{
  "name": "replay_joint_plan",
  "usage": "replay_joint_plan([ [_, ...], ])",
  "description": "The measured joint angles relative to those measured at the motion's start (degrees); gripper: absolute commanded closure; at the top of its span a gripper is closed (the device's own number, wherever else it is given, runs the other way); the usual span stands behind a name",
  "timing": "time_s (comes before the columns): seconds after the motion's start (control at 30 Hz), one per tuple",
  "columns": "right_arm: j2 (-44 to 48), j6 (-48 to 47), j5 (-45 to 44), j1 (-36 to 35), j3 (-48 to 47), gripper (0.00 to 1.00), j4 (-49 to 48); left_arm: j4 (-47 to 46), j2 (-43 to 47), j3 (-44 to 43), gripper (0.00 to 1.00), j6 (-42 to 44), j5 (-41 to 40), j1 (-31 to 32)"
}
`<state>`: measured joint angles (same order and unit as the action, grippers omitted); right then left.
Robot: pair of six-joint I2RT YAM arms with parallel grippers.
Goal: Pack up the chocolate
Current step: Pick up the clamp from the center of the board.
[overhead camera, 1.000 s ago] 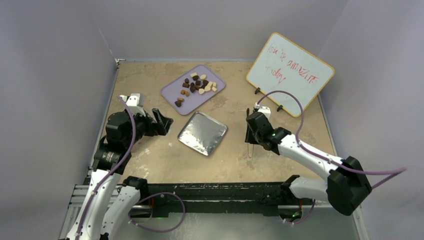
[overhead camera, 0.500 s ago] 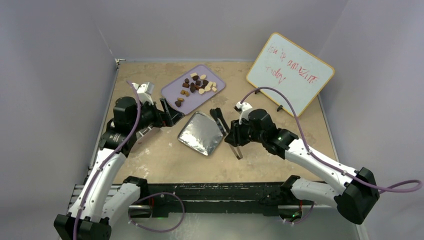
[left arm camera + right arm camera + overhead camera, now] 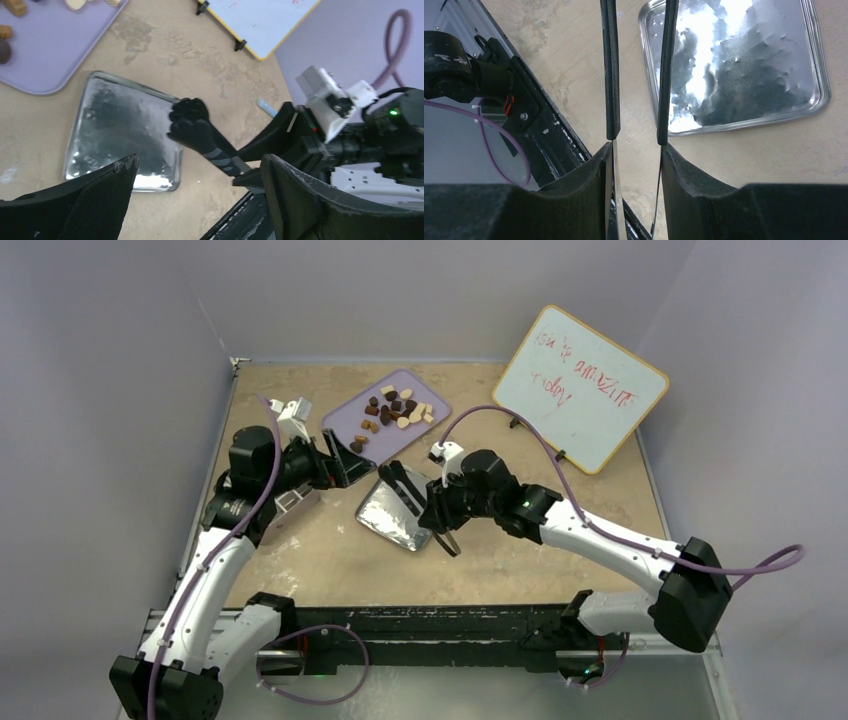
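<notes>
**A:** Right end effector, state?

**B:** Partly closed, clamping a pair of black tongs. The tong arms stand apart with nothing between them. The tips hover over one edge of the foil tray, which is bare.

**A:** Left end effector?

**B:** Jaws wide and empty, just beside the near corner of the lilac tray.

**A:** Chocolate?

**B:** Every lump sits on the lilac tray, far side of the tabletop. None is packed. My judgement: this is the approach for passing the tongs to the left end effector. Next, the left jaws must close on the black end of the tongs, held out to them.
</notes>
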<state>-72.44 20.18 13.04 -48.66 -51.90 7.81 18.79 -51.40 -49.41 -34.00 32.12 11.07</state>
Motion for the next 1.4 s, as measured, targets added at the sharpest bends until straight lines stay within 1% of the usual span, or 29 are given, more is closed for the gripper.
replay_joint_plan([
  [0.17, -1.7, -0.3, 0.0, -0.7, -1.2, 0.61, -0.9, -3.9, -0.1, -0.2, 0.13, -3.8, 6.1, 0.2],
  [0.27, -2.3, -0.3, 0.1, -1.0, -2.2, 0.61, -1.2, -5.7, -3.0, -0.9, 0.14, -5.7, 9.7, 0.3],
  [0.4, -2.4, -0.3, 0.5, -1.3, -3.0, 0.61, -2.3, -6.4, -7.1, -1.1, 0.20, -7.0, 10.9, 0.3],
  [0.5, -2.4, -0.3, 0.6, -1.6, -3.5, 0.61, -2.6, -4.8, -8.9, -1.3, 0.20, -6.4, 8.9, 0.5],
  [0.6, -2.4, -0.3, 0.5, -1.7, -3.7, 0.62, -2.6, -0.6, -10.3, -2.6, 0.20, -3.7, 4.3, 0.9],
  [0.7, -2.4, -0.3, -0.1, -1.9, -3.7, 0.61, -2.6, 2.5, -10.4, -2.8, 0.21, -1.3, -0.6, 1.0],
  [0.93, -2.4, -0.3, -1.6, -1.9, -4.0, 0.61, -2.6, 6.2, -10.4, -2.4, 0.25, 1.2, -6.8, 1.0],
  [1.4, -0.5, 0.2, -7.3, -1.9, -4.5, 0.60, -1.7, 9.5, -11.2, -2.2, 0.26, 3.2, -9.4, 1.0],
])
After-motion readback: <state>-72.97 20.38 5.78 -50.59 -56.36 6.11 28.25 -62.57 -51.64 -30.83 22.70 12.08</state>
